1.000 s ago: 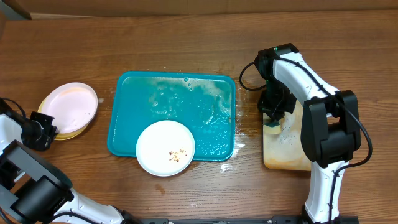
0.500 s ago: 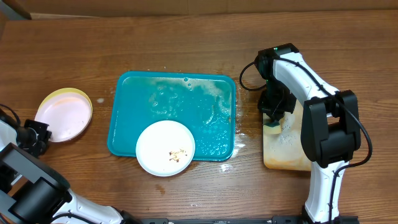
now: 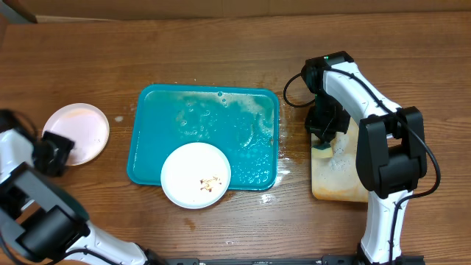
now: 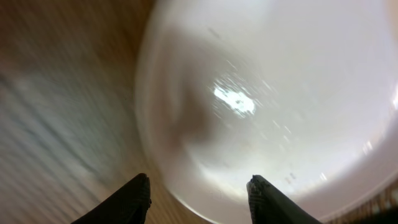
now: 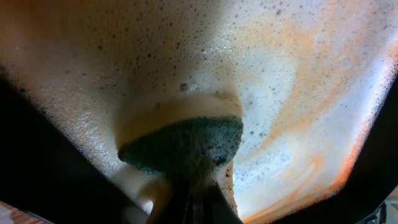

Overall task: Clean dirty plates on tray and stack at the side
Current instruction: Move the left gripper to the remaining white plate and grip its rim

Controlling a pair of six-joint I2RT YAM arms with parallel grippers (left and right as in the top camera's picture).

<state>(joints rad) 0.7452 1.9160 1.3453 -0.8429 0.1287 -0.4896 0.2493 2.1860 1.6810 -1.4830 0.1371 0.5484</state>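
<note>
Nearest: 1 white plate [image 3: 196, 174] with brown smears sits on the teal tray [image 3: 221, 118], overhanging its front rim. Left gripper [image 4: 200, 191] has fingers parted at the rim of 2 stacked plates, a pale one on a yellow one, on the table [image 3: 221, 51] left of the tray. Further right, right gripper [image 3: 322, 141] is clamped on a sponge [image 5: 186, 146] in the foamy tan tray [image 3: 338, 184].

The left arm [image 3: 22, 184] comes up from the near table edge, well left of the tray [image 3: 213, 118], with its wrist turned toward the tray. The left gripper [image 3: 59, 149] has its jaws parted. The right arm [image 3: 368, 96] arches up to the right of the tray, wrist pointing down. The right gripper [image 3: 322, 141] is clamped on a sponge [image 5: 186, 146].
</note>
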